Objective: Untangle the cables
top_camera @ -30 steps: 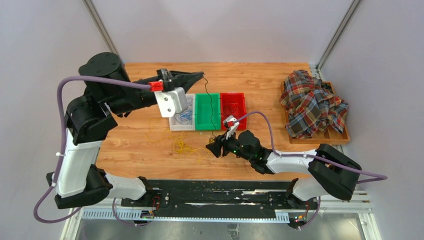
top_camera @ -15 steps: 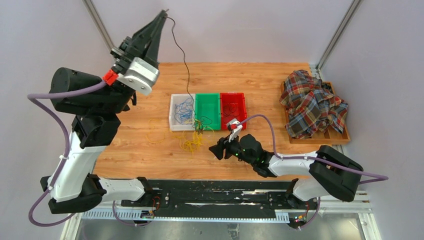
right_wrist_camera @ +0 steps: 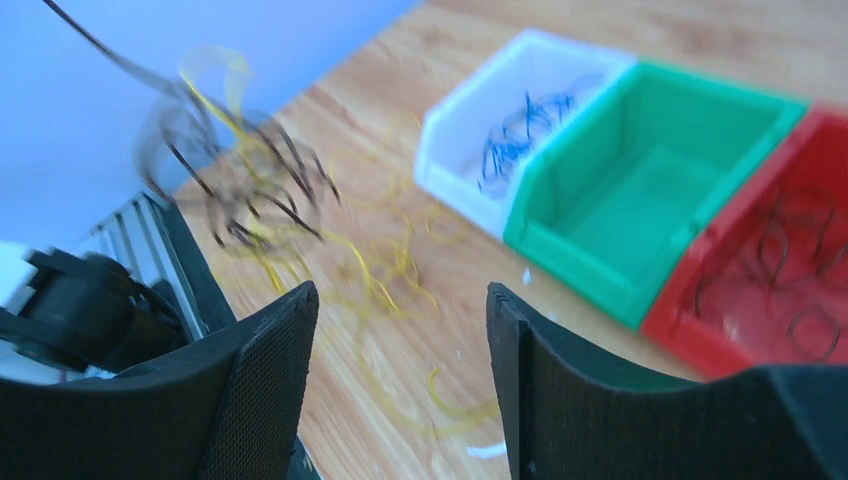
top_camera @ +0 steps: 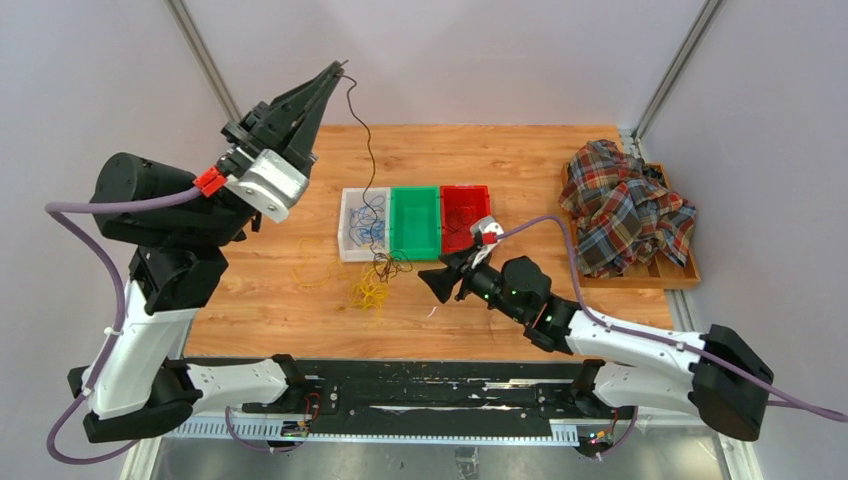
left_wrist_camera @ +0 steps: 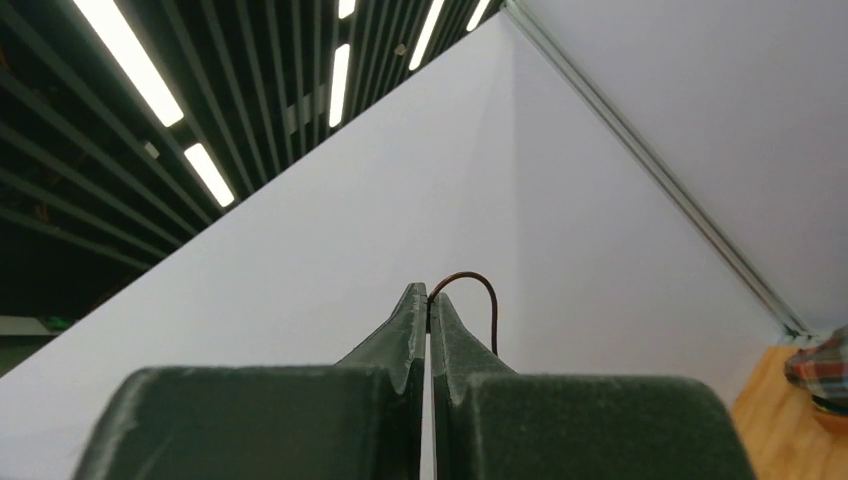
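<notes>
High above the table's back left, my left gripper [top_camera: 340, 66] is shut on the end of a dark cable [top_camera: 366, 150]. In the left wrist view that cable [left_wrist_camera: 483, 287] curls out from the closed tips of the left gripper [left_wrist_camera: 430, 296]. It hangs down to a dark tangle [top_camera: 386, 264] lifted just above the table, with yellow cables [top_camera: 370, 293] below it. The dark tangle [right_wrist_camera: 245, 185] is blurred in the right wrist view, and yellow cables [right_wrist_camera: 385, 275] lie on the wood. My right gripper [top_camera: 440, 283] is open and empty, right of the tangle. Its jaws stand apart over loose yellow strands [right_wrist_camera: 400, 300].
Three bins stand in a row: white [top_camera: 346, 226] holding blue cables [top_camera: 372, 222], green [top_camera: 415, 222], and red [top_camera: 466, 216] holding dark cables. A plaid cloth [top_camera: 625, 205] lies on a wooden tray [top_camera: 660, 275] at the right. More thin yellow wire [top_camera: 305, 270] lies left of the pile.
My left gripper rose from high up to a little higher, pulling the dark cable and its tangle up. The right gripper shifted slightly and opened wider.
</notes>
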Controlling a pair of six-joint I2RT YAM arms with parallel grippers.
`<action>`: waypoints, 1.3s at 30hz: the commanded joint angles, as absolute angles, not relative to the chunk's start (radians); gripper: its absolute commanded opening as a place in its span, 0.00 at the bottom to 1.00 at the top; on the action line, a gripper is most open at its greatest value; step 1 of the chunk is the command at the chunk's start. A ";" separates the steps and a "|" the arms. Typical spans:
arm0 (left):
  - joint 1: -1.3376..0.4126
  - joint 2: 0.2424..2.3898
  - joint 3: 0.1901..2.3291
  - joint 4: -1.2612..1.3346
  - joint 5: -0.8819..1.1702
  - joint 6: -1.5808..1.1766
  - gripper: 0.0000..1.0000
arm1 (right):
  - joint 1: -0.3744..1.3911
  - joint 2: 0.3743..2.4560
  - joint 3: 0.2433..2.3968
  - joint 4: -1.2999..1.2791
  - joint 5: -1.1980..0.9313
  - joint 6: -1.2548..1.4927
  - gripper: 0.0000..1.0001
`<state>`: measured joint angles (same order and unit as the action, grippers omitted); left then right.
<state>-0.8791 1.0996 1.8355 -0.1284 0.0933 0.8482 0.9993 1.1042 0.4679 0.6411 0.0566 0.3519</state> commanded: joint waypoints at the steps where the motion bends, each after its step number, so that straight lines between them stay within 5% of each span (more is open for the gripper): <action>1: -0.874 1.093 1.803 -0.169 0.126 0.819 0.00 | 1.027 1.035 0.596 0.557 0.026 0.236 0.63; 13: -0.874 1.101 1.821 -0.216 0.159 0.794 0.00 | 1.032 1.208 0.871 0.570 -0.319 0.190 0.58; 17: -0.874 1.102 1.822 -0.213 0.165 0.793 0.00 | 1.032 1.272 0.894 0.597 -0.295 0.201 0.55; 28: -0.876 1.137 1.911 -0.192 0.194 0.802 0.00 | 1.004 1.451 0.803 0.754 -0.157 0.316 0.25; 39: -0.876 1.174 1.989 -0.012 0.186 0.933 0.00 | 1.012 1.597 0.621 0.917 -0.070 0.401 0.16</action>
